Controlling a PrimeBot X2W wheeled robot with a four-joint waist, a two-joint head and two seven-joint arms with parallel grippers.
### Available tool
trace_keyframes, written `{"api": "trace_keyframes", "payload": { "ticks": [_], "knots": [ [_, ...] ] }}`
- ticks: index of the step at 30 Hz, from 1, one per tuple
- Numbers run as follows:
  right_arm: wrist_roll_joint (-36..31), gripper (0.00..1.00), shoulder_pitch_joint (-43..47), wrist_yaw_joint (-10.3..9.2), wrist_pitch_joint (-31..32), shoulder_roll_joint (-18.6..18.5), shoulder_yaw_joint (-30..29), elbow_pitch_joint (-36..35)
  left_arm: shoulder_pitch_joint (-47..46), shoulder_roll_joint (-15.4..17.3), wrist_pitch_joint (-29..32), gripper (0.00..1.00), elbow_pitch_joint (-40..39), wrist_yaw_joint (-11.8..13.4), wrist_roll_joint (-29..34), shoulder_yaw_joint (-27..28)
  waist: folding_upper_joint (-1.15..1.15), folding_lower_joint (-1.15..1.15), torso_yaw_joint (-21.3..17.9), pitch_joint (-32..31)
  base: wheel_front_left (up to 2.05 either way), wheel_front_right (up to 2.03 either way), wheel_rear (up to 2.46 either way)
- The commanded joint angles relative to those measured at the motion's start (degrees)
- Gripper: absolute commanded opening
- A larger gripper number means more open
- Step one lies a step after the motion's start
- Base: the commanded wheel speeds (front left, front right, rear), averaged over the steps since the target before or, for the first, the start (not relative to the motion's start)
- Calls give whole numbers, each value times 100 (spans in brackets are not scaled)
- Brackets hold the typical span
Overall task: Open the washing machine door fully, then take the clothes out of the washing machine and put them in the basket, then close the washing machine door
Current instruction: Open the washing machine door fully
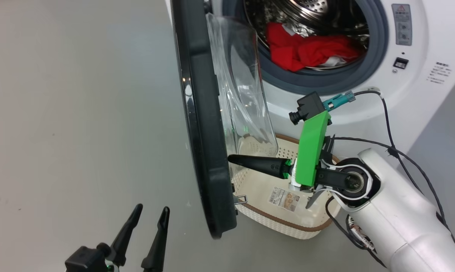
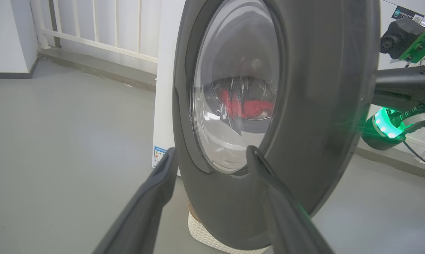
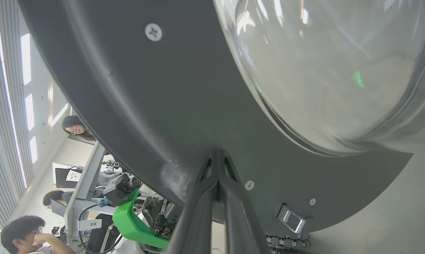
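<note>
The washing machine door [image 1: 201, 132] stands open, edge-on, its clear glass bowl [image 1: 242, 98] bulging toward the washing machine [image 1: 420, 94]. Red clothes [image 1: 307, 49] with a bit of white lie in the steel drum. The cream basket [image 1: 288, 229] sits on the floor below the opening, partly behind the door. My right gripper [image 1: 231, 158] is shut, empty, its tips pressed against the door's inner rim [image 3: 184, 116], above the basket. My left gripper [image 1: 150, 213] is open and empty, on the door's outer side, apart from it. The left wrist view faces the door's outer face [image 2: 322, 106].
Grey floor spreads wide to the left of the door. The door's metal latch [image 3: 292, 220] sits near its lower edge. A paper label [image 1: 284, 199] lies on the basket's floor. A white railing [image 2: 92, 24] runs behind the machine. Three people [image 3: 22, 233] are in the background.
</note>
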Motion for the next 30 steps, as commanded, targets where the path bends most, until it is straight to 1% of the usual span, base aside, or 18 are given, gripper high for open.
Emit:
{"api": "trace_keyframes", "payload": {
  "ticks": [1, 6, 11, 21, 26, 27, 28, 29, 30],
  "knots": [
    [-63, 0, 64, 44, -149, 211, 48, -189, -4, 53, -69, 100, -97, -32, 20, 220, 0, 0, 151, -92, 0, 0, 0],
    [-176, 0, -37, 44, -371, 390, 251, -76, 27, 14, -69, 100, -133, -32, 16, 330, 0, 0, 191, -43, 0, 0, 0],
    [-247, 0, -194, 44, -614, 485, 441, 54, 44, -48, -69, 100, -172, -32, 17, 450, 0, 0, 217, 2, 0, 0, 0],
    [-216, 0, -352, 44, -1044, 554, 752, 178, 68, -90, -69, 100, -188, -32, 44, 534, 0, 0, 220, -8, 0, 0, 0],
    [-183, 0, -302, 44, -1206, 529, 808, 219, 58, -83, -69, 100, -161, -32, 49, 503, 0, 0, 195, -44, 0, 0, 0],
    [-177, 22, -282, 44, -1252, 509, 799, 228, 55, -77, -69, 100, -148, -32, 48, 494, 0, 0, 188, -54, 0, 0, 0],
    [-181, 38, -260, 44, -1308, 484, 789, 241, 51, -70, -69, 100, -134, -32, 46, 484, 0, 0, 181, -65, 0, 0, 0],
    [-186, 60, -236, 44, -1355, 458, 787, 250, 45, -63, -69, 100, -119, -32, 42, 471, 0, 0, 174, -74, 0, 0, 0],
    [-192, 86, -207, 44, -1395, 426, 791, 252, 36, -55, -69, 100, -102, -32, 37, 459, 0, 0, 167, -86, 0, 0, 0]
  ]
}}
